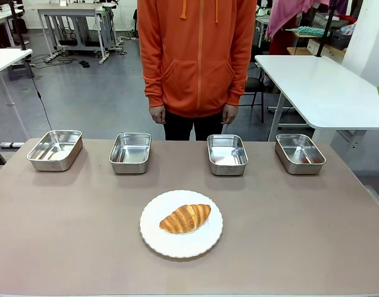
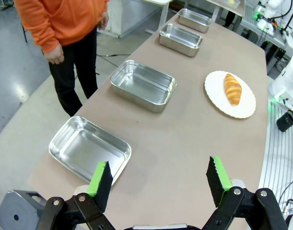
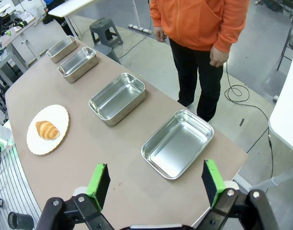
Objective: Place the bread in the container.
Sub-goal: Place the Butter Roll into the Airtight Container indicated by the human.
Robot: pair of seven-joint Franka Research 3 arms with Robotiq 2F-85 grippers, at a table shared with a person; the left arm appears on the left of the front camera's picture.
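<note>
Front view: bread (image 1: 185,218) flat on the white plate (image 1: 157,242), about mid-plate, on the near half of the counter (image 1: 65,235), roughly midway between its left and right ends. Nothing touching it. Probably set there as an open pick-up spot within reach of either arm.

Long axis mostly across the counter, tilted: left tip nearer the robot's side, right tip angled toward the far side and the person (image 1: 199,55). Ridges crosswise to that axis. Curve slight; cannot tell which way the crescent opens. Judged easiest to grip across the short width, fingers square to the long axis.

Beyond the plate, four look-alike steel pans in a row along the far edge, all empty, well apart from one another: far-left pan (image 1: 55,150), second pan (image 1: 130,152), third pan (image 1: 227,154), far-right pan (image 1: 300,153). Second and third nearest the plate. Row likely spread as a choice of targets; which pan meant to receive the bread, cannot tell.

Person standing behind the row, arms hanging at the sides, off the counter, no pointing.

Left wrist view: left hand (image 2: 158,167) spread wide, holding nothing, over the counter's left end near the far-left pan, well apart from the bread. Right wrist view: right hand (image 3: 155,168) likewise spread and empty, over the opposite end near the far-right pan. Task judged not yet begun.
</note>
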